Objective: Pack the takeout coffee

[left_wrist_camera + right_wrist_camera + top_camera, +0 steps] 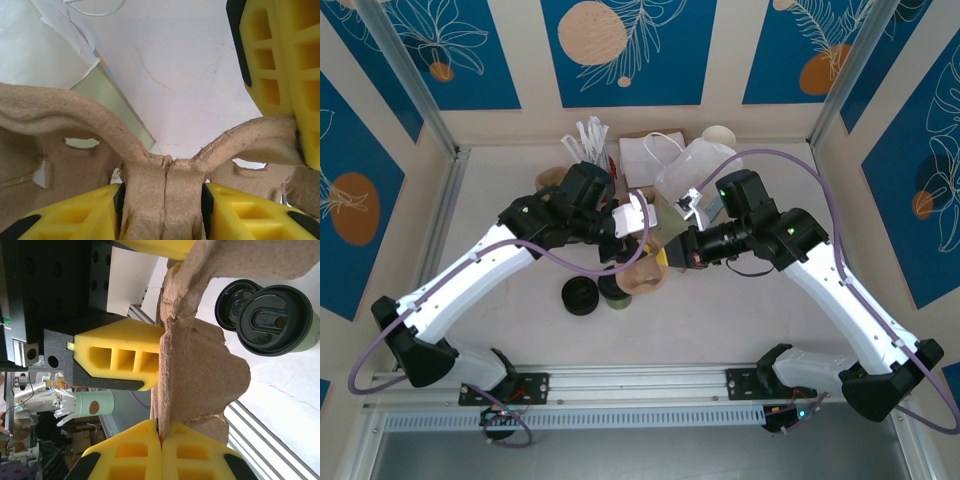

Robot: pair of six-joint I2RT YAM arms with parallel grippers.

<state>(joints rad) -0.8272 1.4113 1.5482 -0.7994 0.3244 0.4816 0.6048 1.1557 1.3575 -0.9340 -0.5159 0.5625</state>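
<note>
Left gripper (162, 205) pinches the centre ridge of the pulp cup carrier (60, 112). Right gripper (161, 440) is pressed tight on the carrier's thin wall. Takeout coffee (277, 315), black-lidded, stands on the table (290, 385) beyond the right gripper's fingers, outside the carrier, just beside a single black lid (231, 296).

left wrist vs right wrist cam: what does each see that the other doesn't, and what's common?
Left wrist: a white paper bag at upper left.
Right wrist: a lidded cup standing on the table, with a loose black lid behind it.
Both: the cardboard cup tray, gripped by the left pincer on its middle rib and pinched by the right pincer at its edge.
</note>
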